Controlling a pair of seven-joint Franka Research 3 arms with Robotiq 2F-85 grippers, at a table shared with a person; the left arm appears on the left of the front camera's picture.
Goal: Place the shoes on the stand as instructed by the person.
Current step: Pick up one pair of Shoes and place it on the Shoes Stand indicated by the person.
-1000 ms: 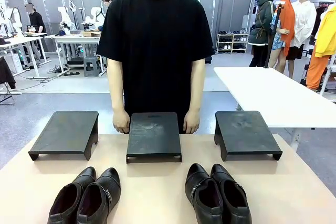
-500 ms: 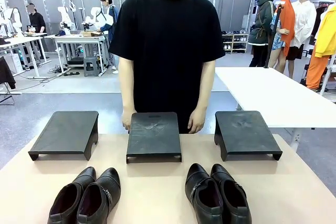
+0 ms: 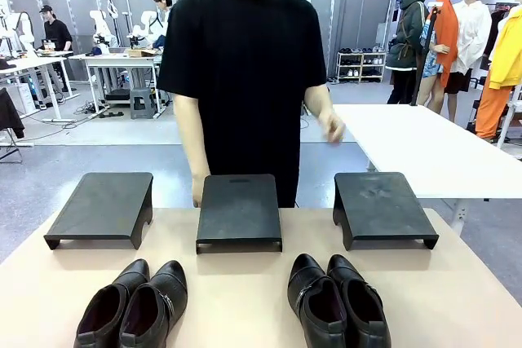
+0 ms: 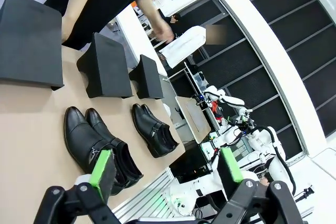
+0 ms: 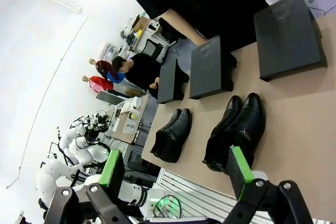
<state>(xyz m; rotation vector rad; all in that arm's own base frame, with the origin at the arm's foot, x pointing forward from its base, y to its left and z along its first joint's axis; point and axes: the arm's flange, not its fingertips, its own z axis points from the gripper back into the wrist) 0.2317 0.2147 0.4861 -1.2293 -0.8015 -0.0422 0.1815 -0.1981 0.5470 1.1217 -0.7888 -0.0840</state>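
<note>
Two pairs of black leather shoes stand at the near edge of the table, one pair at the left (image 3: pixel 134 303) and one at the right (image 3: pixel 336 299). Beyond them three black stands sit in a row: left (image 3: pixel 102 208), middle (image 3: pixel 238 211), right (image 3: pixel 382 205). The person in a black T-shirt stands behind the middle stand, one hand (image 3: pixel 330 126) raised at waist height, the other hand (image 3: pixel 198 189) low by the stand. My left gripper (image 4: pixel 165 169) is open, high above the shoes (image 4: pixel 97 145). My right gripper (image 5: pixel 176 169) is open too, high over the other pair (image 5: pixel 236 129).
A white table (image 3: pixel 424 148) stands beyond the right stand. Bare tabletop (image 3: pixel 236 283) lies between the two pairs and between shoes and stands. Other people and workbenches are far in the background.
The person has lifted the hand on the picture's right from the table edge up to waist height and shifted slightly. Shoes, stands and grippers have not moved.
</note>
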